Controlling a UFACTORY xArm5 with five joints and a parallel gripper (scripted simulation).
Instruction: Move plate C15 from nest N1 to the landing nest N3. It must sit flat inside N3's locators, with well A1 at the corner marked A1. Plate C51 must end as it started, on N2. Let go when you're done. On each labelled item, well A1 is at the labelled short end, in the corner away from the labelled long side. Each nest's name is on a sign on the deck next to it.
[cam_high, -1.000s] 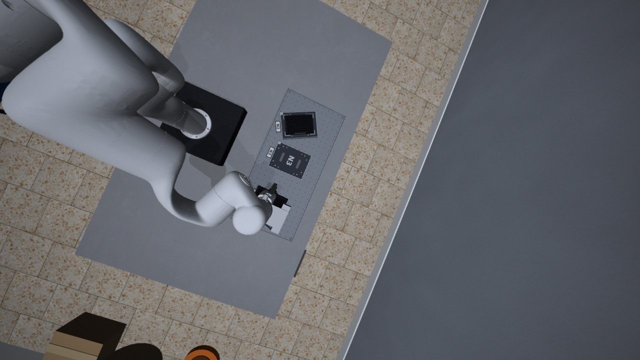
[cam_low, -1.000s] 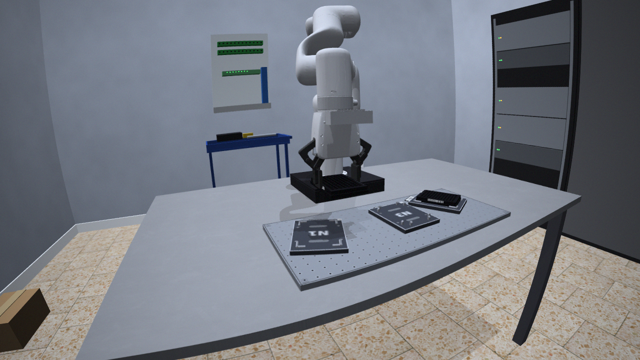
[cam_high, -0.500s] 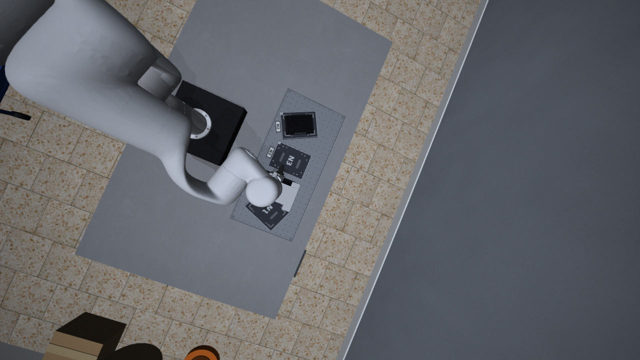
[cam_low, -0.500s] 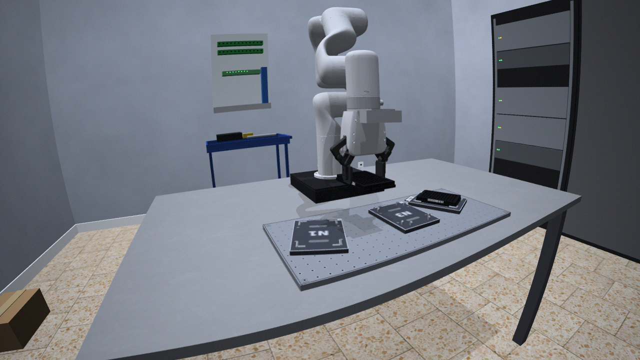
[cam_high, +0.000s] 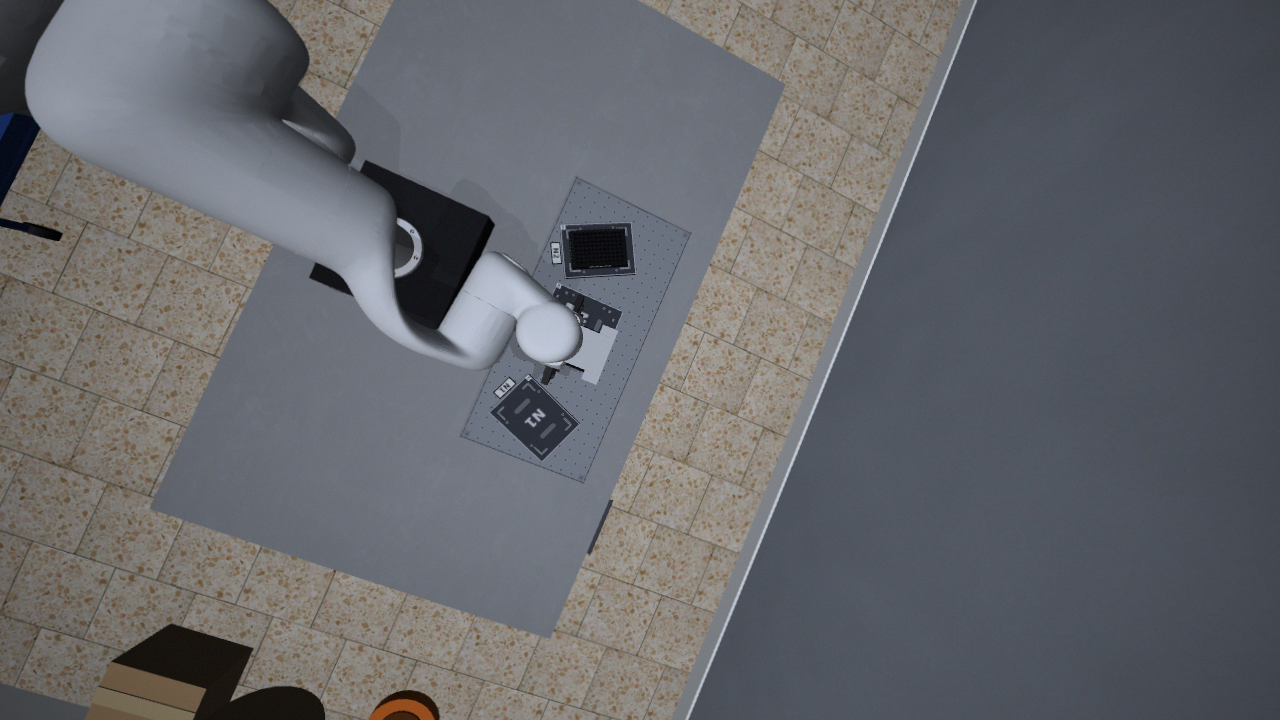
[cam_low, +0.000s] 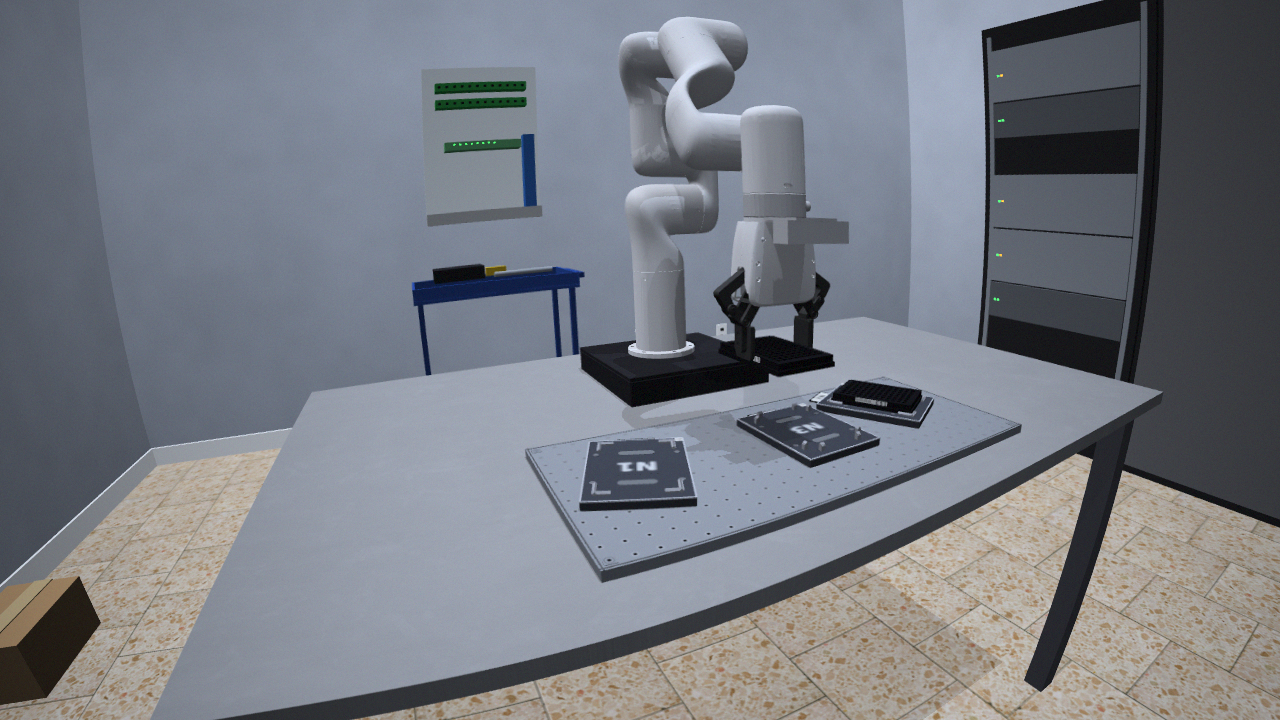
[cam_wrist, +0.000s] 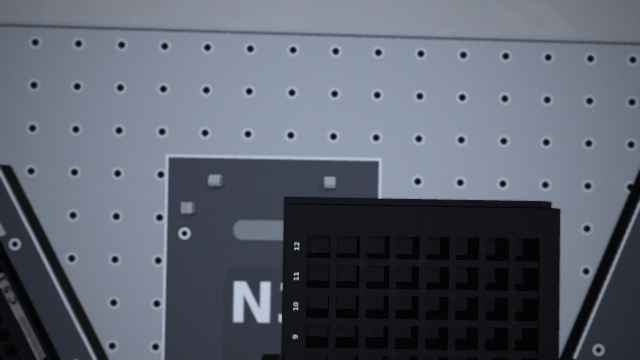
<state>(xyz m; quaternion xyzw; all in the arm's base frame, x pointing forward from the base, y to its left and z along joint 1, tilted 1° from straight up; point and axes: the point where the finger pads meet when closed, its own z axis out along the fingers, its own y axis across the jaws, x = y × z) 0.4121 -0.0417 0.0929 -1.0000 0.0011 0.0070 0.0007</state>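
My gripper (cam_low: 775, 333): jaws clamped on black plate (cam_low: 787, 354), held aloft; nest N3 (cam_low: 807, 433) below, second plate (cam_low: 878, 394) beyond

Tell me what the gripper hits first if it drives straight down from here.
Probably nest N3: the gripper, shut on plate C15, hangs over it, so the plate would touch first. Alignment with the locators looks partial.
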